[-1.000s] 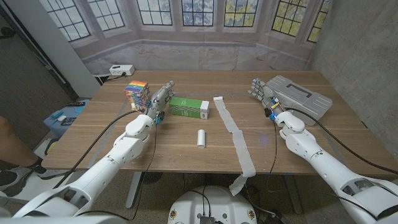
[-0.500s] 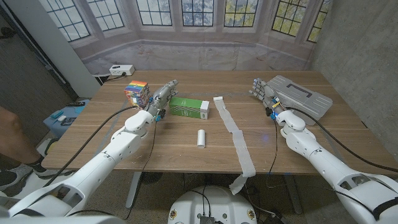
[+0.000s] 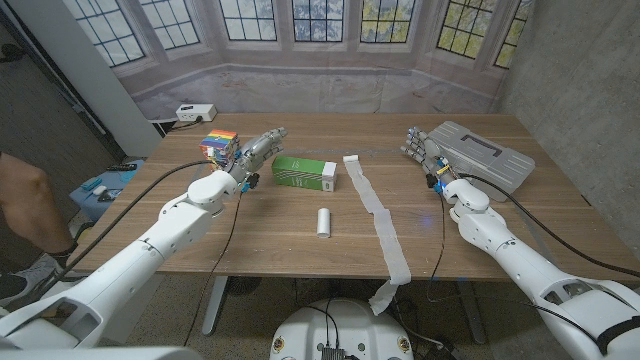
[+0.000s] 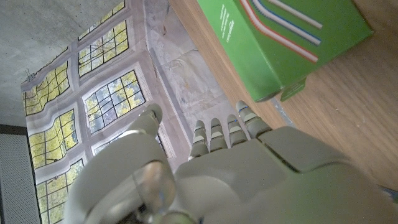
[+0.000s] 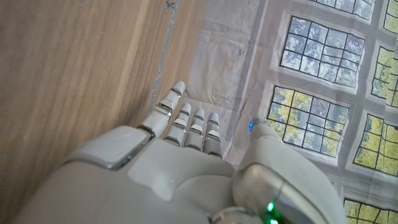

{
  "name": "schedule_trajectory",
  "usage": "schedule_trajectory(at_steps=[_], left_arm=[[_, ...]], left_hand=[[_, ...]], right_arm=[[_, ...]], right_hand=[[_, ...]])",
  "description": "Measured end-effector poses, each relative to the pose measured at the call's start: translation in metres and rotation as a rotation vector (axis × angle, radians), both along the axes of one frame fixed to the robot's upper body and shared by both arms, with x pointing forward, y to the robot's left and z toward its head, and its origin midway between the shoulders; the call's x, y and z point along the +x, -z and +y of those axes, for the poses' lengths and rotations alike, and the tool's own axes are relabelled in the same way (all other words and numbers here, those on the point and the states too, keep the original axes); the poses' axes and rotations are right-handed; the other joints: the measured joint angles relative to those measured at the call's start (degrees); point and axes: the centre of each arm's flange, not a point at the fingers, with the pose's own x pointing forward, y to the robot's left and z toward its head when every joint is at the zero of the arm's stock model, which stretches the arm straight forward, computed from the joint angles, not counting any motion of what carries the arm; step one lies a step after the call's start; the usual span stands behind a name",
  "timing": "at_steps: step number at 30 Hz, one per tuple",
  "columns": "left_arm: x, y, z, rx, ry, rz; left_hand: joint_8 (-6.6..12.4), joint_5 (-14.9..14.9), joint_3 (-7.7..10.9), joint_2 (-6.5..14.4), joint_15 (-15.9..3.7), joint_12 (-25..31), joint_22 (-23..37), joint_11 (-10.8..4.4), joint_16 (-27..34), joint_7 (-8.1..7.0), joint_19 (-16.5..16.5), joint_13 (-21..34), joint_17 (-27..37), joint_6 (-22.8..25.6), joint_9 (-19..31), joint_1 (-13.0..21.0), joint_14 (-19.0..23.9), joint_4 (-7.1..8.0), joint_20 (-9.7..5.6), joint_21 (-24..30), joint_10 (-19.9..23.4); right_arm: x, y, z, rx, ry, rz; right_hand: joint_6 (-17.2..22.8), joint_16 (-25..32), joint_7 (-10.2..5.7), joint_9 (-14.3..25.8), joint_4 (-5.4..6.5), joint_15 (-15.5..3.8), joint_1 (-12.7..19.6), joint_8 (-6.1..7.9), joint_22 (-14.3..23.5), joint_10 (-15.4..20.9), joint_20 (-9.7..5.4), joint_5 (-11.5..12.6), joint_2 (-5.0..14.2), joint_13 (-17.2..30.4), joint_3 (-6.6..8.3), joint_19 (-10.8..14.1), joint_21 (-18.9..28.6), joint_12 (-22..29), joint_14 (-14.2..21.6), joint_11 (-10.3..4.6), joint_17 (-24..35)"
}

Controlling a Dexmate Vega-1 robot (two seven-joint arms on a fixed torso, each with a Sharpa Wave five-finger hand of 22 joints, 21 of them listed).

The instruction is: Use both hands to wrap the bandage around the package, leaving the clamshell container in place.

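**One package, one bandage strip, one roll, both robot hands empty**

We count one green package (image 3: 304,173) lying near the middle of the desk (image 3: 250,235), and one long white bandage strip (image 3: 376,213) just at its 3 o'clock, running toward the near edge and hanging over it. One small white roll (image 3: 323,222) lies at the package's 6 o'clock, apart from it. One grey clamshell container (image 3: 483,155) sits at the far right of the desk.

The left robot hand (image 3: 253,158) hovers at the package's 9 o'clock, fingers stretched out and apart, holding nothing; the left wrist view shows the package (image 4: 283,38) just beyond its fingertips (image 4: 217,134). The right robot hand (image 3: 424,150) stands beside the clamshell container at its 9 o'clock, fingers extended and empty, well apart from the bandage strip.

One rainbow-coloured block (image 3: 218,148) stands close behind the left robot hand. One white power box (image 3: 195,112) sits at the desk's far left corner. A person's leg (image 3: 30,205) shows at the left edge.
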Motion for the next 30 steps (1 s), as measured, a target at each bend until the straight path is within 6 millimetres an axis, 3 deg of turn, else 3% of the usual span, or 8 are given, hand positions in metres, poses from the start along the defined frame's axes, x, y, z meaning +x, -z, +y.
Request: schedule_trajectory(at_steps=[7, 15, 23, 27, 30], left_arm=[[-0.010, -0.017, 0.001, 0.129, -0.039, -0.029], [-0.019, -0.034, -0.002, 0.253, -0.077, -0.056], [-0.028, -0.048, -0.006, 0.378, -0.111, -0.073], [-0.033, -0.054, -0.008, 0.423, -0.122, -0.083], [-0.036, -0.057, -0.009, 0.465, -0.134, -0.081]], left_hand=[[0.00, 0.4, 0.40, -1.3, -0.49, 0.4, -0.1, -1.92, 0.0, -0.54, 1.0, 0.0, 0.0, 0.5, 0.0, 2.0, 1.3, -2.43, -0.21, 0.0, 1.8], [0.27, 0.9, 0.64, -2.0, -0.10, 0.7, 0.0, -3.22, 0.4, -0.79, 2.0, 0.2, 0.3, 1.0, 0.0, 4.3, 2.8, -3.14, 1.47, -0.4, 3.1], [1.12, 1.6, 1.05, -2.9, -0.53, 1.3, 0.0, -4.09, 0.4, -0.61, 2.3, 0.5, 0.3, 3.9, 0.2, 6.7, 3.8, -3.55, 1.77, -0.4, 4.7], [1.50, 2.1, 1.05, -4.0, -0.81, 2.0, 0.3, -4.75, 0.4, -0.09, 3.4, 1.1, 0.3, 5.6, 0.3, 8.4, 4.1, -3.55, 2.81, -0.2, 6.3], [1.50, 2.1, 1.04, -4.3, -0.93, 2.2, 0.3, -5.05, 0.4, -0.19, 3.9, 1.3, 0.3, 6.1, 0.3, 8.7, 4.2, -3.54, 2.49, 0.0, 6.6]], right_arm=[[0.000, -0.002, -0.001, -0.002, 0.008, -0.005], [0.000, -0.003, -0.002, -0.004, 0.015, -0.008], [-0.003, -0.006, -0.005, -0.007, 0.020, -0.020], [-0.004, -0.006, -0.006, -0.006, 0.023, -0.022], [-0.005, -0.005, -0.008, -0.005, 0.026, -0.025]], right_hand=[[0.0, 0.0, 0.00, 0.0, -0.16, 0.00, 0.0, 0.00, 0.0, 0.0, 0.00, 0.0, 0.00, 0.0, -0.16, 0.0, 0.0, 0.0, 0.0, 0.00, 0.0], [0.1, 0.0, 0.11, 0.0, -0.39, 0.00, 0.0, 0.00, 0.0, 0.0, 0.00, 0.0, 0.00, 0.0, 0.08, 0.0, 0.0, 0.0, 0.0, 0.00, 0.0], [0.1, 0.0, 0.11, 0.0, -0.39, 0.00, 0.0, 0.00, 0.0, 0.0, 0.00, 0.0, 0.00, 0.1, 0.08, 0.0, 0.0, 0.0, 0.0, 0.00, 0.0], [0.1, 0.0, 0.11, 0.0, -0.45, 0.00, 0.0, 0.00, 0.0, 0.0, 0.00, 0.0, 0.00, 0.3, 0.02, 0.0, 0.0, 0.0, 0.0, 0.00, 0.0], [0.1, 0.0, 0.11, 0.0, -0.64, 0.00, 0.0, 0.00, 0.0, 0.0, 0.00, 0.0, 0.00, 0.4, -0.17, 0.0, 0.0, 0.0, 0.0, -0.01, 0.0]])
